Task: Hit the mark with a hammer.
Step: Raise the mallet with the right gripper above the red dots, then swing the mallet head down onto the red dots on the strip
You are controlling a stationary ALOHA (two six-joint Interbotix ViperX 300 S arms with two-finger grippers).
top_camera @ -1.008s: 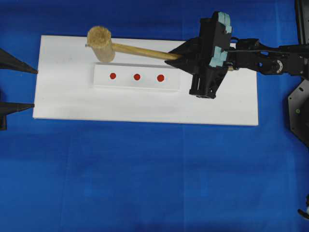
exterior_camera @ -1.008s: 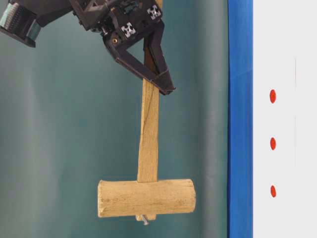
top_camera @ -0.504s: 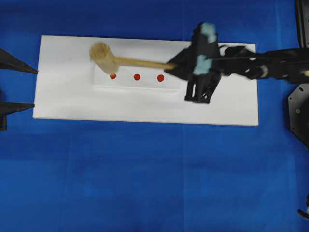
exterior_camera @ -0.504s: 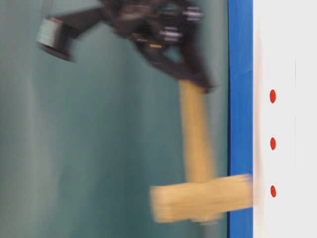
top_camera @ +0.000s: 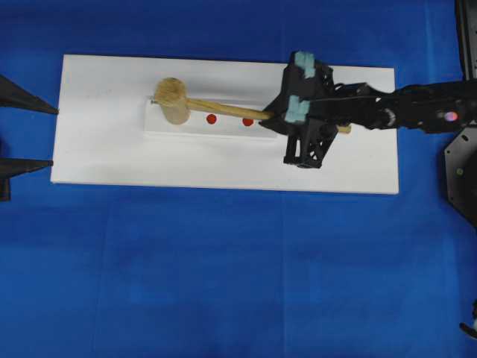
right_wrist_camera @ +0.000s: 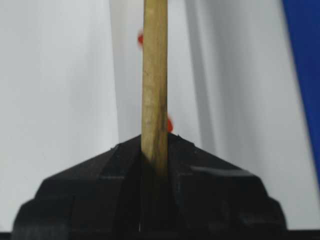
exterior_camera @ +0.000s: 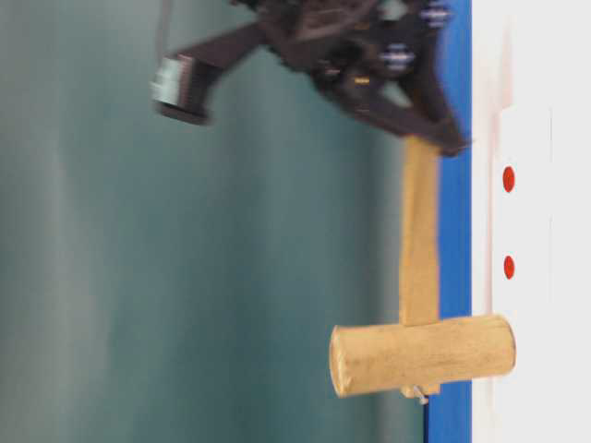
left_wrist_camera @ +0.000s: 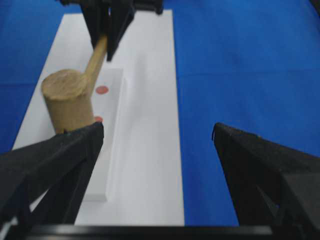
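Observation:
The hammer (top_camera: pixel 173 101), a light wooden mallet, is down with its head on the left end of the white strip (top_camera: pixel 223 128), where it hides one red mark. Its head end meets the strip in the table-level view, hammer (exterior_camera: pixel 420 355). Two red marks (top_camera: pixel 212 118) stay visible along the strip, marks (exterior_camera: pixel 509 179). My right gripper (top_camera: pixel 272 115) is shut around the middle of the handle (right_wrist_camera: pixel 154 75), right gripper (right_wrist_camera: pixel 155 145). My left gripper (top_camera: pixel 52 136) stands open at the board's left edge with nothing between its fingers, left gripper (left_wrist_camera: pixel 157 127).
The strip lies on a white board (top_camera: pixel 104 156) on a blue cloth (top_camera: pixel 223 268). My right arm (top_camera: pixel 402 112) stretches in over the board's right end. Black hardware (top_camera: pixel 462 171) stands at the right edge.
My right gripper swung the hammer down and toward the strip. The head dropped from above the board's back edge onto the strip's left end, covering the left mark. The left gripper stayed still.

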